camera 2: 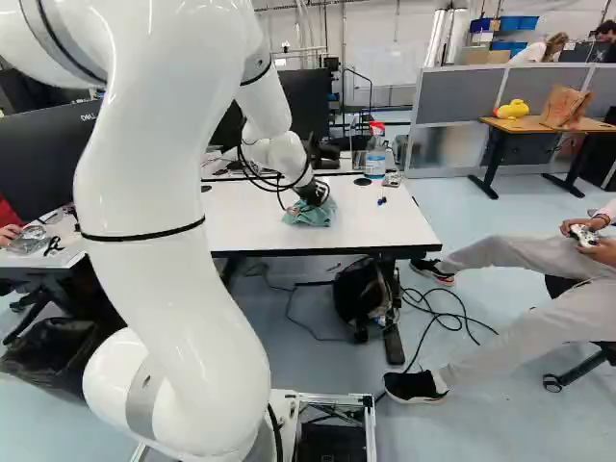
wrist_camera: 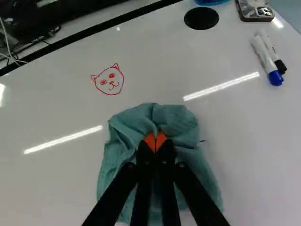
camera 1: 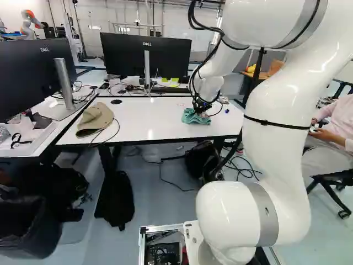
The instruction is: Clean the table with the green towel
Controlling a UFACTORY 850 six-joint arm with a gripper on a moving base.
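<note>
Left base view: green towel (camera 1: 193, 117) is sitting bunched up on the white worktop (camera 1: 146, 118), toward the far end from the cap (camera 1: 96, 117); the tool (camera 1: 202, 106) is right down at it, so I'd call this the grab finishing, or the wipe about to begin.

Right base view: same story; the towel looks to be lying on the surface, spray bottle (camera 2: 375, 159) standing near the back edge and well apart from it.

Wrist view: tool is clenched on the towel, orange tips pinched close together with a fold of cloth between them; red cat doodle (wrist_camera: 110, 80) is on the worktop ahead of the tool and off to one side, not wiped away; pens (wrist_camera: 267, 55) lie ahead on the other side; imo next move is keep the pinch, press the cloth flat-ish and drag it over the doodle; just don't lift too high, and steer clear of the pens.
</note>
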